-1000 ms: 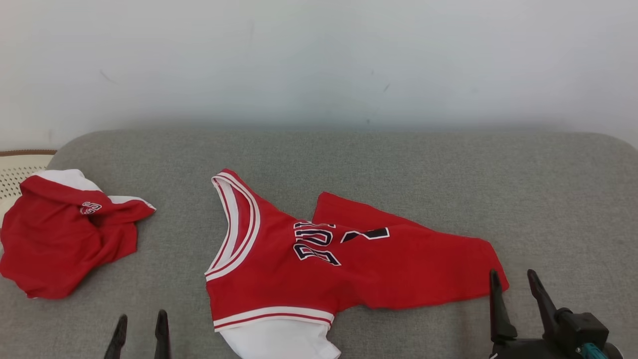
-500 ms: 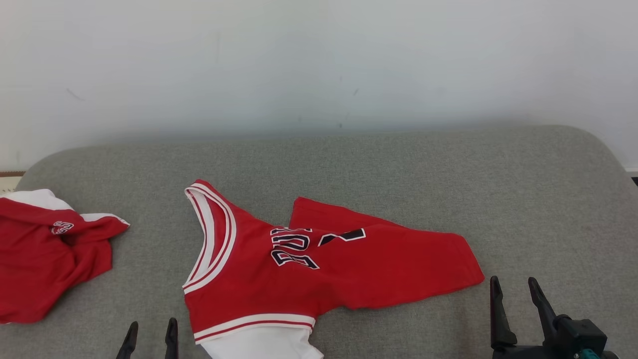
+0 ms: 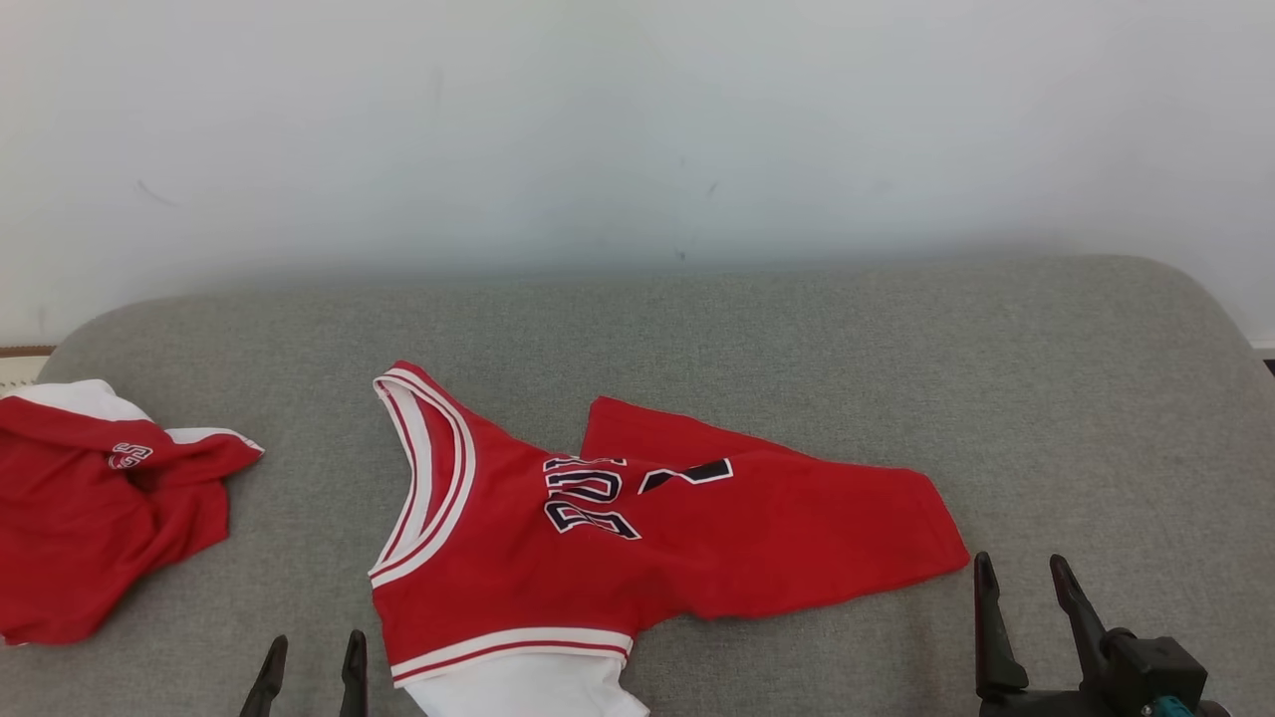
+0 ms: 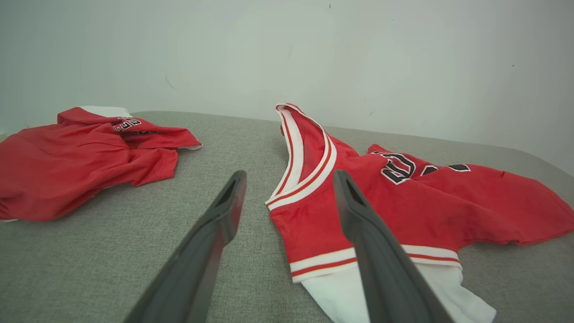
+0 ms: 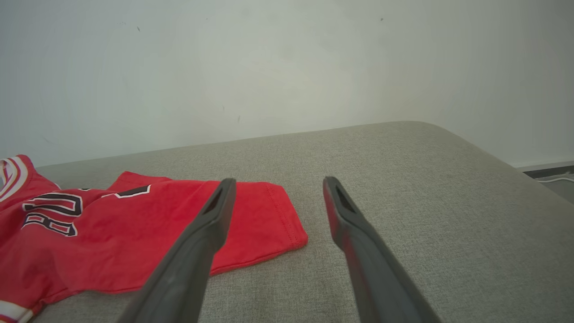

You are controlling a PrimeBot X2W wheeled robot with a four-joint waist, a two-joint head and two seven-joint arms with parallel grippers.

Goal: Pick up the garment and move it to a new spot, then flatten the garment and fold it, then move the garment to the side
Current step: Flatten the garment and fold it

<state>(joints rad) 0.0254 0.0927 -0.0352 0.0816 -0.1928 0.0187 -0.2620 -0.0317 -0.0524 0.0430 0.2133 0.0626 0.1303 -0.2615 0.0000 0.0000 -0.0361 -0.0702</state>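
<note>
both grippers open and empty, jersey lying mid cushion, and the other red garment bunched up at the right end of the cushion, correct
No: the head view shows the other red garment bunched up at the left end of the cushion, not the right. The rest holds: the jersey lies mid cushion, left gripper and right gripper open and empty.

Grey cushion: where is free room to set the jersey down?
Widest: the right end of the cushion, between the jersey and the rounded edge. Then the strip behind the jersey, along the wall. Narrower: the gap between jersey and crumpled red garment. Left end: crowded.
</note>
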